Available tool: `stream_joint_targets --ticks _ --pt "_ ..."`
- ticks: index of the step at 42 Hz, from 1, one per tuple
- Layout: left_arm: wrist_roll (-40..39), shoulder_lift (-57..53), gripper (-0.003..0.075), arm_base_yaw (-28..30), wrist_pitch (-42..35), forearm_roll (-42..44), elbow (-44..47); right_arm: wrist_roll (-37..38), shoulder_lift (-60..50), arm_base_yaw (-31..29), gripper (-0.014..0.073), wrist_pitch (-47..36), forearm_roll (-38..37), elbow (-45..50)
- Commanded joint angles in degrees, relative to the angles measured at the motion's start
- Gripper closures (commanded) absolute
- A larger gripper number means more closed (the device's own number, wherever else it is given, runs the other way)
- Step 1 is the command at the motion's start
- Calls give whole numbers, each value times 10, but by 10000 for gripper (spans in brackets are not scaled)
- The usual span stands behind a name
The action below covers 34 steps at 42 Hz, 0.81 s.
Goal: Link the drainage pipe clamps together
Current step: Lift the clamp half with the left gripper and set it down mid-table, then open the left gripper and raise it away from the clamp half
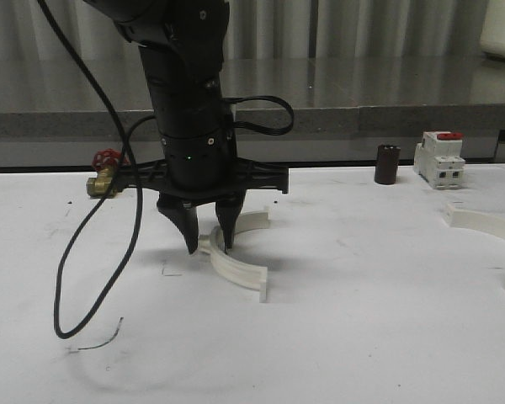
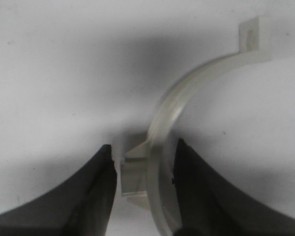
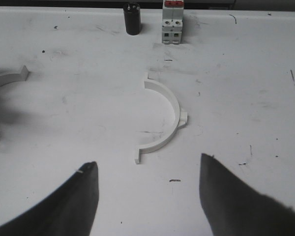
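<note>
Straddling a white, semicircular clamp half (image 1: 236,268) with flat end tabs, the left gripper (image 1: 209,239) stands open around its peg.

Second clamp (image 1: 488,227) cut by front view's right edge, brass valve (image 1: 105,178) half hidden behind arm

The left arm stands near-vertical, wrist down, its gripper (image 1: 209,238) at the table with jaws slightly parted. The right gripper (image 3: 146,196) hovers, fingers spread wide.

first clamp (image 1: 236,268) centre table | second clamp (image 1: 486,225) far right | breaker (image 1: 438,159) behind it | valve (image 1: 105,174) left rear
</note>
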Motion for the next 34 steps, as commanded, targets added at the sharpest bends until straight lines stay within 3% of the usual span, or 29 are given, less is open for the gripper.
stream_joint_targets --ticks 1,13,23,34 --pt "-3 -30 425 1 -12 -1 -17 -4 3 -1 116 -35 -4 -16" --pt "53 -75 426 1 -5 -3 -28 -4 3 -1 116 -35 -4 -16" --pt "200 -191 426 7 14 -7 -18 -4 3 -1 116 -35 -4 -16" --pt "329 -365 426 53 -38 -69 97 -4 3 -1 116 -35 -4 -16"
